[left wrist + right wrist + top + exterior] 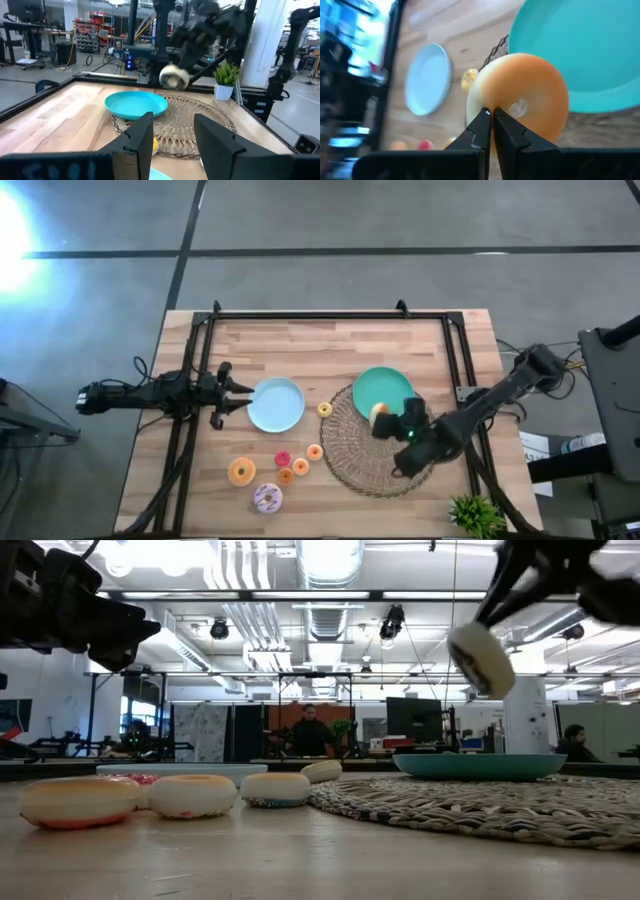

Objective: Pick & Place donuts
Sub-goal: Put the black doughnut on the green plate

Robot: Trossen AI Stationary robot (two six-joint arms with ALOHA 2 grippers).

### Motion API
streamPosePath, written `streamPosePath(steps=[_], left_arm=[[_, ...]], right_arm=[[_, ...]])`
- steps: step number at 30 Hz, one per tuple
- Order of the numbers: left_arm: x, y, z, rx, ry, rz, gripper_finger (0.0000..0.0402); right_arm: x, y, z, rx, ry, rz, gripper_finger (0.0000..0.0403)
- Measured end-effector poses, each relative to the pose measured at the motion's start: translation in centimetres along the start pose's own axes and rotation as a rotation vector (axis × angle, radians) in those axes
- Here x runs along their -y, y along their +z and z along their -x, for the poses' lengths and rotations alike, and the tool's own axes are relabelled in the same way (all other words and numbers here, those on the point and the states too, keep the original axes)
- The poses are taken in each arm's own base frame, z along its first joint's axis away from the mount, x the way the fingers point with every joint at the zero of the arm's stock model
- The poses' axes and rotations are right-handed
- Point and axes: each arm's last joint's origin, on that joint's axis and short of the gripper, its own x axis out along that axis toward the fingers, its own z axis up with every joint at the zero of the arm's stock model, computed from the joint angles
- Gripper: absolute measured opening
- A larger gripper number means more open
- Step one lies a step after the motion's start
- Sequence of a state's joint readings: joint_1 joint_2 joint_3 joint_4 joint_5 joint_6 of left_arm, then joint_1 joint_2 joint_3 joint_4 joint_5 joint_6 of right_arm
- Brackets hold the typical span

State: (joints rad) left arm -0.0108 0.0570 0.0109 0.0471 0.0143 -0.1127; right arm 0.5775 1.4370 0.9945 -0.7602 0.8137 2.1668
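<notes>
My right gripper [388, 426] is shut on a pale orange ring donut [520, 97], held in the air over the woven placemat [375, 455] beside the teal plate [385, 388]. The low view shows this donut [482, 658] high above the teal plate [480, 766]. My left gripper [172, 135] is open and waits by the light-blue plate [276, 404]. On the bare wood lie a yellow donut [324, 409], a red one [283, 458], small orange ones [314, 451], a larger orange one [241, 471] and a speckled one [267, 498]. My right gripper pinches the donut's rim [482, 102] between its two fingers [479, 131], which are almost together beside the ring's hole. It comes slanting down from the table's right. The donut is lifted clear and hangs tilted at the fingertips.
A black rail frame [330, 314] runs along the far edge and down both sides of the table. A small potted plant [478, 515] stands at the near right corner. Bare wood shows along the far side [330, 345].
</notes>
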Motion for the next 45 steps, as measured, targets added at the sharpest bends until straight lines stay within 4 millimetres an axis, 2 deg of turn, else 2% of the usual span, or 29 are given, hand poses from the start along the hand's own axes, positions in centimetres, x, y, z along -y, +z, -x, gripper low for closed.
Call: streamPosePath(steps=[3,7,12,15,18,24,26,29,33,38,45], left_arm=[[0.0,0.3,0.0,0.035,-0.004,0.031,0.0117],[0.1,1.2,0.1,0.125,-0.025,0.158,0.0117],[0.2,2.9,0.5,0.309,-0.06,0.522,0.0117],[-0.1,3.8,0.8,0.459,-0.02,0.764,0.0117],[-0.6,3.9,1.0,0.559,0.105,0.886,0.0117],[-0.8,2.4,-0.7,0.387,0.161,1.009,0.0117],[-0.9,2.1,-1.5,0.323,0.233,0.984,0.0117],[-1.0,3.0,-2.9,0.273,0.365,0.803,0.0117],[-0.9,5.9,-5.2,0.234,0.437,0.641,0.0117],[-0.5,8.3,-9.8,0.107,0.413,0.467,0.0117],[-0.6,8.3,-17.2,-0.052,0.432,0.337,0.0117]], right_arm=[[1.7,0.9,-2.3,-0.025,0.12,-0.136,0.0009],[3.8,2.5,-4.7,0.054,0.269,-0.264,0.0009],[6.3,3.7,-6.0,0.092,0.304,-0.344,0.0009],[6.4,3.9,-5.7,0.082,0.323,-0.366,0.0009],[6.3,4.2,-5.4,0.086,0.338,-0.377,0.0009],[4.5,5.0,-4.7,0.136,0.405,-0.394,0.0009],[4.0,5.2,-4.7,0.144,0.408,-0.385,0.0009],[3.4,5.5,-4.7,0.154,0.413,-0.382,0.0009],[2.6,5.7,-4.5,0.164,0.425,-0.374,0.0009],[1.5,6.0,-4.1,0.198,0.443,-0.372,0.0009],[1.1,6.7,-4.2,0.296,0.448,-0.409,0.0009]])
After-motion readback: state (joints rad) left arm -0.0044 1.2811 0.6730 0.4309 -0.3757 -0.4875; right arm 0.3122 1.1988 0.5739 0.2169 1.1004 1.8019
